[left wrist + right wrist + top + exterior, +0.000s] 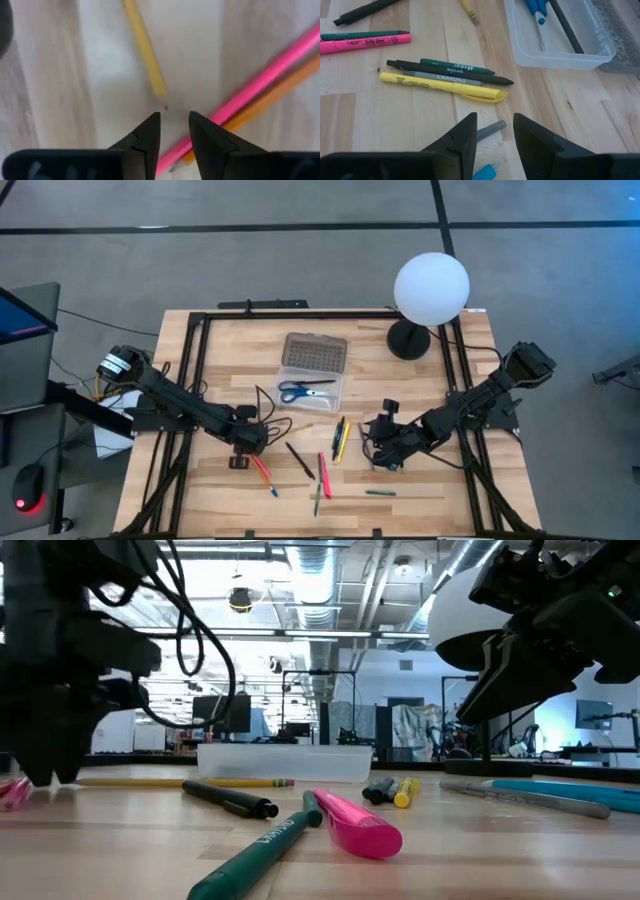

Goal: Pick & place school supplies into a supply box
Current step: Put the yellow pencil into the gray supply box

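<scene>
The clear supply box (312,385) stands open at the table's middle, its grey dotted lid (315,352) laid back; blue-handled scissors (305,390) and a black pen (565,30) lie in it. Pens and markers lie loose on the table in front of it. My left gripper (174,122) is open and low at the table, its fingers on either side of the end of a pink pencil (260,82) that lies beside an orange one (280,92). My right gripper (493,125) is open above a grey marker (490,131) and a blue pen (487,172), clear of the table. My left gripper points down with its fingertips (150,132) at the table, on either side of the pink pencil's end (175,150). I cannot tell whether the fingers touch it. The pencil lies flat on the table.
A yellow pencil (145,45) lies just beyond my left gripper. A yellow highlighter, black pen and green pen (445,75) lie together near my right gripper. A pink highlighter (324,475) and a green marker (317,498) lie near the front. A white globe lamp (430,285) stands at the back right.
</scene>
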